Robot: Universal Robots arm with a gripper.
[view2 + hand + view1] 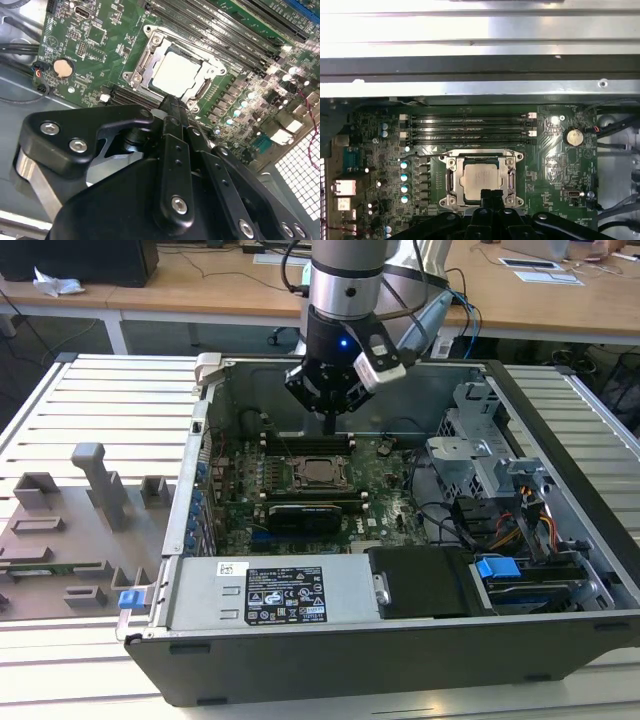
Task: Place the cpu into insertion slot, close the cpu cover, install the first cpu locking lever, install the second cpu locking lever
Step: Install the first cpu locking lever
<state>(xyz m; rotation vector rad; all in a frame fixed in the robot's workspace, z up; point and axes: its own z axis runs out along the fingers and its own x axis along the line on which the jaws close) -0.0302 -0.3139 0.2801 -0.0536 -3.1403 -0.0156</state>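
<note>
The cpu (480, 179) (177, 72) lies flat in the insertion slot (445, 200) (131, 77) on the green motherboard, its silvery top showing. The cpu cover (510, 176) (210, 65) lies down around it as a metal frame. Thin levers run along the frame's sides; I cannot tell whether they are latched. My gripper (328, 425) (172, 102) (490, 192) hangs just above the socket's edge, shut, with nothing between its black fingers. In the exterior view the socket (320, 472) sits right below the fingertips.
Long memory slots (470, 127) run beside the socket. A black expansion card (305, 515) stands on its near side. The case holds a power supply (270, 595) and a drive cage (480, 440). Grey fixtures (100, 480) stand outside, on the exterior view's left.
</note>
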